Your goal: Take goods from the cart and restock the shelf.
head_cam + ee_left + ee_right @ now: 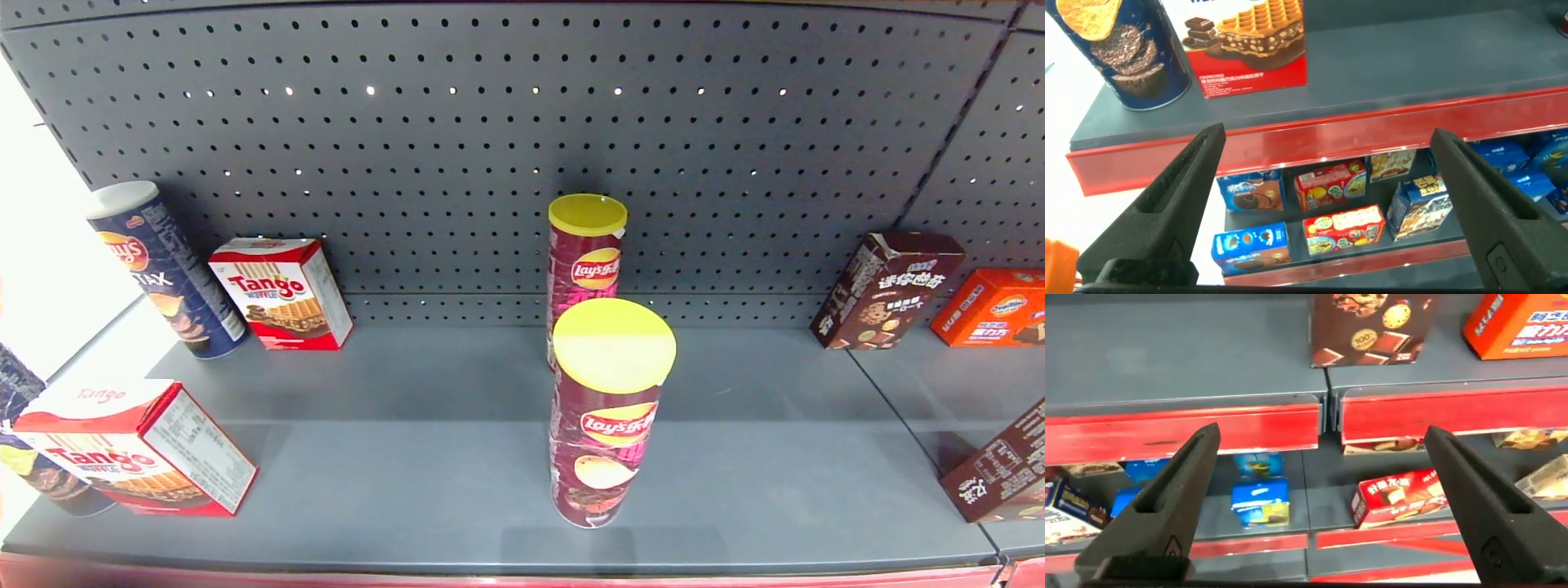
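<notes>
Front can (608, 425) stands before rear can (585, 261) on the shelf (408, 457); wafer box (282, 294) left, biscuit box (886, 290) right.

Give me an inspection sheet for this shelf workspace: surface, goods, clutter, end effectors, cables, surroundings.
Surface: grey shelf, bare stretches on both sides of the middle cans.
Job's things: two maroon chip cans upright mid-shelf, front can and back can; blue chip can and wafer box back left; second wafer box front left; brown cookie box and orange box back right.
Clutter: nothing seen.
End effectors: left end effector and right end effector both open and empty, facing the red shelf edge.
Cables: nothing seen.
Surroundings: perforated back panel; lower shelf holds small boxes.
</notes>
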{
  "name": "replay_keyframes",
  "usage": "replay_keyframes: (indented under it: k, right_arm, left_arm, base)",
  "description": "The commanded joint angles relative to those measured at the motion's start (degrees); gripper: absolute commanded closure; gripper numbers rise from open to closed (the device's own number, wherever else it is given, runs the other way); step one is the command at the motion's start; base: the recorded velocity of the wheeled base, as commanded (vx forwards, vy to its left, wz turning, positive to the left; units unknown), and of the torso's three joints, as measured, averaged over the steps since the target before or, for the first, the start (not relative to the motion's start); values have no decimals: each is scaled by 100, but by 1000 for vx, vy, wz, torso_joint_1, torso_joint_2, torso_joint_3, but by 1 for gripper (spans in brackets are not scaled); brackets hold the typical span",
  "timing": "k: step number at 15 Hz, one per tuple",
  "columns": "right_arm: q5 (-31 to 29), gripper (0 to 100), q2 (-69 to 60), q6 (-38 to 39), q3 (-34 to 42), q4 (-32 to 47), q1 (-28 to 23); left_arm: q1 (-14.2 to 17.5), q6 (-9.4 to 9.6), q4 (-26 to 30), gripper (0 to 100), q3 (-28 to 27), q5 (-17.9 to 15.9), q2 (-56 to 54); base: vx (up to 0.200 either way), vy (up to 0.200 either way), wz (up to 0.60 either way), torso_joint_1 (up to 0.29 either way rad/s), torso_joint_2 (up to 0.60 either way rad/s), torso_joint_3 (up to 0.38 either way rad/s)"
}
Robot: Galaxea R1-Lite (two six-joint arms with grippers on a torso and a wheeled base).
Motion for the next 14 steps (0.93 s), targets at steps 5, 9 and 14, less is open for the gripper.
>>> replay_keyframes:
  k: [5, 9, 14]
  right_arm:
    - [-43, 0, -446, -7, 0, 7, 448]
    - [-34, 0, -613, 2, 0, -2, 518]
    - [-34, 0, -613, -7, 0, -2, 518]
  left_arm:
    - [1, -7, -1, 0, 0, 9, 7]
    - [1, 2, -1, 0, 0, 9, 7]
    - [1, 2, -1, 0, 0, 9, 7]
  base:
    - [0, 0, 0, 0, 0, 0]
    - [0, 0, 0, 0, 0, 0]
    - [0, 0, 0, 0, 0, 0]
